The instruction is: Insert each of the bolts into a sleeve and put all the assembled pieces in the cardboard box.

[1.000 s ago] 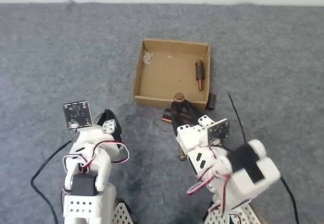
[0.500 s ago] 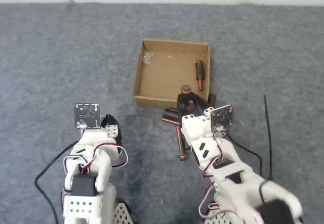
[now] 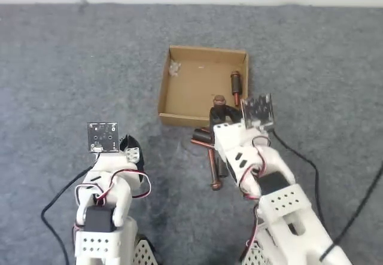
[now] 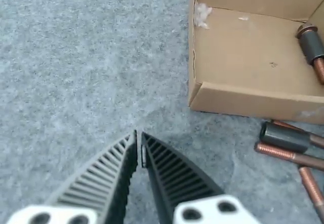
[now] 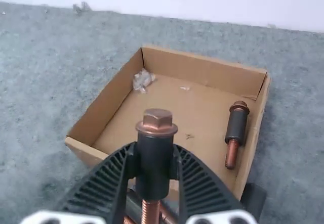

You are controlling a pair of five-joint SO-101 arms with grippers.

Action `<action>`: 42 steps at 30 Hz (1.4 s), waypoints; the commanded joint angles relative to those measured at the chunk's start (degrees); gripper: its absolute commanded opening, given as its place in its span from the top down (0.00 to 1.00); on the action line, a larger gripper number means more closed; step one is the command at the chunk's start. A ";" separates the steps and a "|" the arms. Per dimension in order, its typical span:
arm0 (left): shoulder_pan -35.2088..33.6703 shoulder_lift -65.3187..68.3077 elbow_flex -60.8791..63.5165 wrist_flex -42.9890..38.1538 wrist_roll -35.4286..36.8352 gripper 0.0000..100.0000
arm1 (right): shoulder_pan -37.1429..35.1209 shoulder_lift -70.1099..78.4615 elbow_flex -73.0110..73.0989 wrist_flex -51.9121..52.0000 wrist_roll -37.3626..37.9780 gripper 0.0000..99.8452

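Observation:
My right gripper is shut on an assembled bolt and sleeve, held upright with the copper hex head on top, just in front of the cardboard box's near wall. From above, that piece hangs at the box's front edge. Another assembled piece lies inside the box along its right wall, also seen as bolt in sleeve. Loose copper bolts and a dark sleeve lie on the carpet in front of the box. My left gripper is shut and empty, over bare carpet left of the box.
A small white scrap sits in the box's far left corner. A black sleeve lies by the box's front right corner. Grey carpet spreads wide to the left and behind.
My right arm has raised the assembled piece slightly at the box's front edge. The left arm shifted slightly and then held still.

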 commanded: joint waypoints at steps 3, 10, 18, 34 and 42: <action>0.18 -0.88 -0.48 0.09 -0.62 0.99 | 1.89 4.97 -13.36 2.42 1.05 0.99; 0.18 -0.88 -0.48 0.09 -0.70 0.99 | 7.78 20.44 -27.08 5.14 1.14 0.99; 0.18 -0.88 -0.48 0.09 -0.70 0.99 | 8.66 36.00 -48.97 24.48 1.14 0.99; 0.18 -0.88 -0.48 -0.18 -0.70 0.99 | 8.66 66.07 -79.03 39.87 6.24 0.99; 0.18 -0.88 -0.48 0.00 -5.45 0.99 | 8.40 77.14 -86.86 41.45 6.24 0.99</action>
